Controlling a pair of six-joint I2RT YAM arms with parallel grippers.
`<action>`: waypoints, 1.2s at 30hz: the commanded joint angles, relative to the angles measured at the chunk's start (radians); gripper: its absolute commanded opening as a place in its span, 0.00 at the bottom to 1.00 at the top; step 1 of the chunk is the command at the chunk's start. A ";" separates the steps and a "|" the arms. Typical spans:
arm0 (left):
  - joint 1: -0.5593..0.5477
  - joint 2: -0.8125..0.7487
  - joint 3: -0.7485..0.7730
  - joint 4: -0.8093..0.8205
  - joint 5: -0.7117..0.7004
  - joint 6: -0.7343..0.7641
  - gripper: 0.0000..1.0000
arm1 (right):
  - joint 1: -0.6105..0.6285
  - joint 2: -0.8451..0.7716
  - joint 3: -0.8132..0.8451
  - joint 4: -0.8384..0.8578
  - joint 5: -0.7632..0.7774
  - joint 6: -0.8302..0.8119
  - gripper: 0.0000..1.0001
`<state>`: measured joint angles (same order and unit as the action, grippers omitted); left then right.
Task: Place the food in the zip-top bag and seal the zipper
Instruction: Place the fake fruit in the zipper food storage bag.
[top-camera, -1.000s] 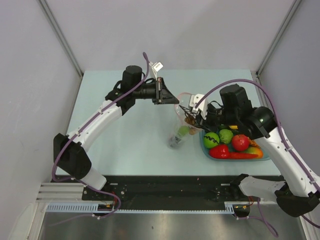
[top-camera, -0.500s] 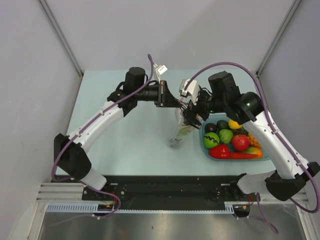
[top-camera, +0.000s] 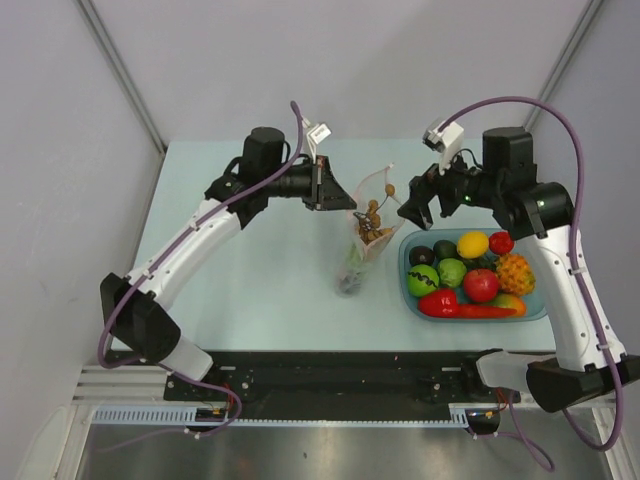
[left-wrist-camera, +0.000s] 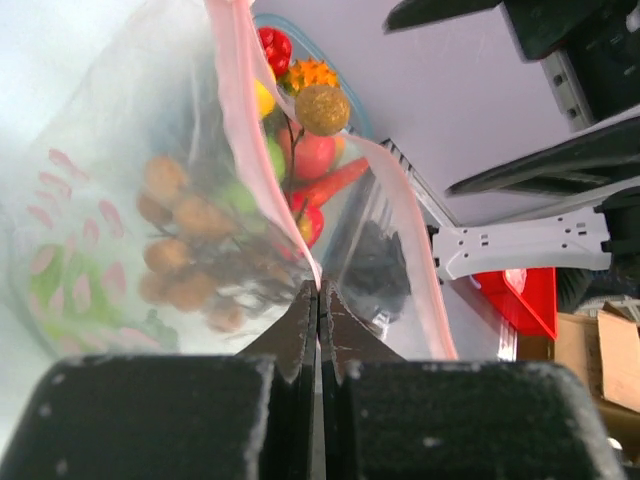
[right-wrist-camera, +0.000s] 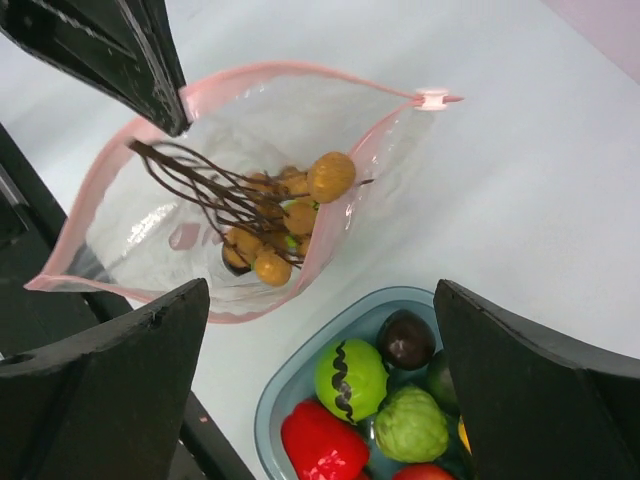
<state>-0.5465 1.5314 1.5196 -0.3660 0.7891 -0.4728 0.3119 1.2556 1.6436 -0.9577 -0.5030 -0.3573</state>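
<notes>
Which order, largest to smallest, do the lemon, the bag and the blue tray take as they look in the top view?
1. tray
2. bag, held up by its mouth, so nearer the camera; its rank against the tray is unsure
3. lemon, clearly smallest

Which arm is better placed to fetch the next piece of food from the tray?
Right: the right gripper is open and empty near the tray; the left gripper is pinching the bag rim.

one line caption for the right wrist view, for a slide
Open right gripper facing the gaping zip-top bag with a brown grape cluster inside, blue tray of toy food beside it
</notes>
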 joint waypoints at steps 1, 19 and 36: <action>0.036 -0.031 -0.079 0.105 0.064 -0.079 0.00 | -0.037 -0.051 -0.034 0.114 -0.095 0.107 1.00; 0.040 -0.005 -0.068 0.084 0.050 -0.029 0.00 | 0.049 0.037 -0.179 0.171 0.029 0.172 0.00; 0.048 0.052 -0.147 -0.011 -0.108 0.068 0.00 | 0.307 0.093 -0.229 0.102 0.571 -0.126 0.00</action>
<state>-0.5076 1.6215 1.3914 -0.4049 0.6811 -0.4175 0.7391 1.3426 1.3693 -0.8463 -0.0196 -0.4694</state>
